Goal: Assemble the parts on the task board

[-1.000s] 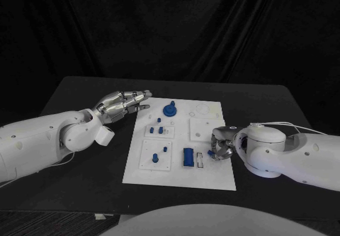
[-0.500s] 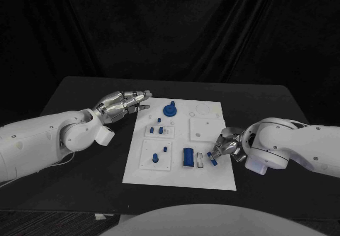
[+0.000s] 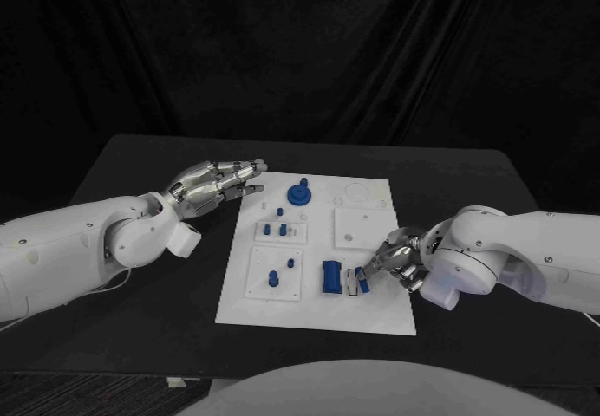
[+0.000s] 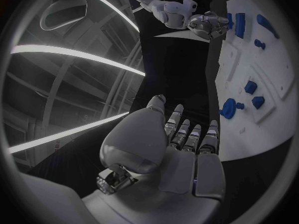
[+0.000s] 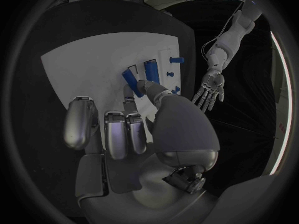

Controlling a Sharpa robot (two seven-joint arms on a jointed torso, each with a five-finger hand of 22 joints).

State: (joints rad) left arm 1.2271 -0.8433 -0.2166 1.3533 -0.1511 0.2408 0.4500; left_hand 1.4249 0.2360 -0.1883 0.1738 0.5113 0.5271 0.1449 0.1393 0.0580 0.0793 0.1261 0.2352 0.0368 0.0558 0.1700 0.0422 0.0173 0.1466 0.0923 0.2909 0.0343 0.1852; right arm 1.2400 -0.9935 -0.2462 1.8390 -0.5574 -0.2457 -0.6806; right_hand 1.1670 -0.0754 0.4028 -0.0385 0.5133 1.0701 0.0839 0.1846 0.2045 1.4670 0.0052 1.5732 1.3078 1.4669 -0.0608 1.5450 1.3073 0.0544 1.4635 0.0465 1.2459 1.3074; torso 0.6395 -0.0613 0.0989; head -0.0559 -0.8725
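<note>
The black surface (image 3: 150, 295) is sitting against dark drapery (image 3: 313, 69), carrying the white task board (image 3: 313, 303) at its centre. The right robot hand (image 3: 395, 263) is reaching over the board's 3 o'clock edge, apparently pinching a small blue part (image 3: 361, 281) beside the long blue block (image 3: 331, 277). The left robot hand (image 3: 220, 183) is hovering released, fingers apart, off the board's 10 o'clock corner, over bare surface.

L arm: in from the left side, forearm angled up toward centre.
L hand (image 3: 218, 184): flat, fingers straight & a bit apart, holding nothing.
R arm: in from the right, elbow bent.
R hand (image 3: 394, 263): low, fingers curled; grip can't tell.
</note>
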